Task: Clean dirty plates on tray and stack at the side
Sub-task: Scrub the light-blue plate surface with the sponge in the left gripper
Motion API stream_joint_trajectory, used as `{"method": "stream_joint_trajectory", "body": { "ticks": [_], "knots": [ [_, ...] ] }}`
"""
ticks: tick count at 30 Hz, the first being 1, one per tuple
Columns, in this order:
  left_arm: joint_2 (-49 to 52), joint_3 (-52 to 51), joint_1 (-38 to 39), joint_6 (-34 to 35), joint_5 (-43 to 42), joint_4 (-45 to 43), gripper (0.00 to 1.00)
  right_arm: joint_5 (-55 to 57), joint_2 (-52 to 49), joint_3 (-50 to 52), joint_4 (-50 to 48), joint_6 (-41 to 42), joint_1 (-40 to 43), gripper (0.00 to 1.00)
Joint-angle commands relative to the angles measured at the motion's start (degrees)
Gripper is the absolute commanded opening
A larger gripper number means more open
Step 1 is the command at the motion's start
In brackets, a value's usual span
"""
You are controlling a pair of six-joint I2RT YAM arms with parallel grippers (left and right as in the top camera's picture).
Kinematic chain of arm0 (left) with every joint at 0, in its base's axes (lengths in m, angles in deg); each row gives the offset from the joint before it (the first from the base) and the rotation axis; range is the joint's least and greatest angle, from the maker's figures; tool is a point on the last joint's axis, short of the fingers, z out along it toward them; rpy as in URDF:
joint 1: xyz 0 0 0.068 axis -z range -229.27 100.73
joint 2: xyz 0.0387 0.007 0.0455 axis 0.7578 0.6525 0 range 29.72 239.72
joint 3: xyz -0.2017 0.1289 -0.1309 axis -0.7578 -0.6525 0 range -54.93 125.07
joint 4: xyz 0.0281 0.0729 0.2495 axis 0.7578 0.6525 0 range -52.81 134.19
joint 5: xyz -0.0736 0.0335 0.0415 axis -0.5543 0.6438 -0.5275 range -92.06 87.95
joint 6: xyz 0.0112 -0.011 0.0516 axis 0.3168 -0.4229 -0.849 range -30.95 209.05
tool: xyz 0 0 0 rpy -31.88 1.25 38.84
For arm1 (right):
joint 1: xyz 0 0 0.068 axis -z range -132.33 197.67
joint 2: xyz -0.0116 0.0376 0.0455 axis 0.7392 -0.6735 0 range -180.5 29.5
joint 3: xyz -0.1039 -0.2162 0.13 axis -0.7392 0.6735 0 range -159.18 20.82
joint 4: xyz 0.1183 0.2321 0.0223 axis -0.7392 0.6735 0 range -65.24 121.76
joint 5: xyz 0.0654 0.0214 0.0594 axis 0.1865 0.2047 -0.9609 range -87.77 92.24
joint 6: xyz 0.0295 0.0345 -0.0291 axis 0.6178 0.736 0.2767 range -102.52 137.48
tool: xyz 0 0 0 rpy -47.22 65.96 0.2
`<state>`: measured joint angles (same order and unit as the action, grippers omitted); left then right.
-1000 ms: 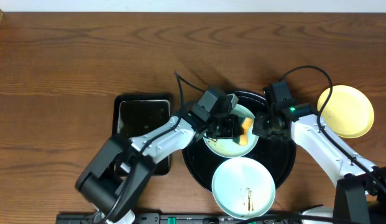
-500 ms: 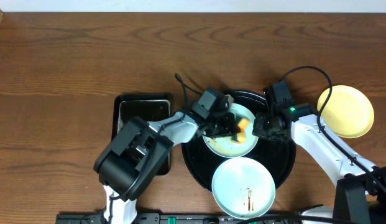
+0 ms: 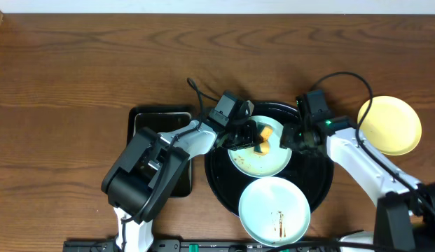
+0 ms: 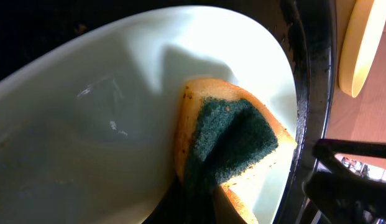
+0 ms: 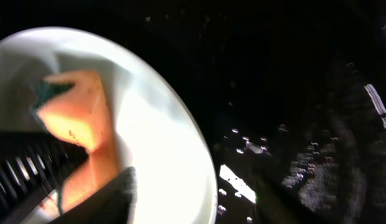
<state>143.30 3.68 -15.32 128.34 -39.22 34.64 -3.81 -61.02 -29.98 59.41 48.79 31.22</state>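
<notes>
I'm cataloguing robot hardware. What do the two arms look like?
The left arm and right arm both have white rounded links and bulky black joints. A thin black cable trails off each; a small green light glows on the right one.

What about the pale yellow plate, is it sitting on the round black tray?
No, the pale yellow plate rests on the wooden table, to the right of the round black tray and outside its rim.

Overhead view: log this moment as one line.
left gripper: shut on sponge | sponge: pressed on blue plate in tray | right gripper: jaws apart at plate rim | yellow plate: off tray, at right
</notes>
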Motion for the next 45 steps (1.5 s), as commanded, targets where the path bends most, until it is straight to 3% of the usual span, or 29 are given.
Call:
{"method": "stream_joint_trajectory", "body": {
  "ticks": [1, 3, 5, 7, 8, 9, 10, 18, 28, 34, 41, 45],
  "knots": [
    [1.7, -0.9, -0.7, -1.6, 5.5, 2.3, 0.07, -2.0, -3.5, 0.7, -1.0, 0.8, -1.1, 0.53],
    [1.7, -0.9, -0.7, -2.0, 5.5, 2.5, 0.07, -2.4, -5.5, 0.7, -2.0, 1.0, -1.4, 0.54],
    [1.7, -0.9, -0.7, -2.2, 5.5, 2.6, 0.08, -3.1, -7.1, 0.7, -2.9, 1.2, -1.6, 0.43],
    [1.7, -0.9, -0.7, -2.2, 5.5, 2.8, 0.07, -3.5, -8.4, 0.7, -3.7, 1.3, -1.8, 0.42],
    [1.7, -0.9, -0.7, -2.2, 5.5, 3.0, 0.07, -3.7, -9.0, 0.7, -4.0, 1.5, -2.0, 0.33],
    [1.7, -0.9, -0.7, -2.2, 5.5, 3.0, 0.07, -3.7, -9.4, 0.7, -4.3, 1.7, -2.1, 0.11],
    [1.7, -0.9, -0.7, -2.2, 5.5, 3.2, 0.07, -3.6, -9.8, 0.7, -4.3, 2.5, -2.2, 0.01],
    [1.7, -0.9, -0.8, -3.3, 10.1, 7.3, 0.07, -3.1, -10.3, 0.7, -4.7, 3.4, -2.3, 0.02],
    [1.7, -0.9, -0.9, -3.0, 24.5, 22.2, 0.07, -2.8, -10.3, 0.7, -4.2, 3.4, -2.3, 0.02],
    [1.7, 1.0, -1.6, 1.4, 29.5, 30.2, 0.07, -2.8, -10.3, 0.7, -3.5, 3.4, -2.3, 0.02],
    [1.7, 4.7, -2.0, 1.8, 36.9, 42.0, 0.07, -2.8, -10.3, 0.7, -3.3, 3.4, -2.3, 0.02],
    [1.7, 5.7, -2.0, 0.7, 37.9, 44.4, 0.07, -3.1, -10.3, 0.7, -3.2, 3.4, -2.3, 0.01]
  ]
}}
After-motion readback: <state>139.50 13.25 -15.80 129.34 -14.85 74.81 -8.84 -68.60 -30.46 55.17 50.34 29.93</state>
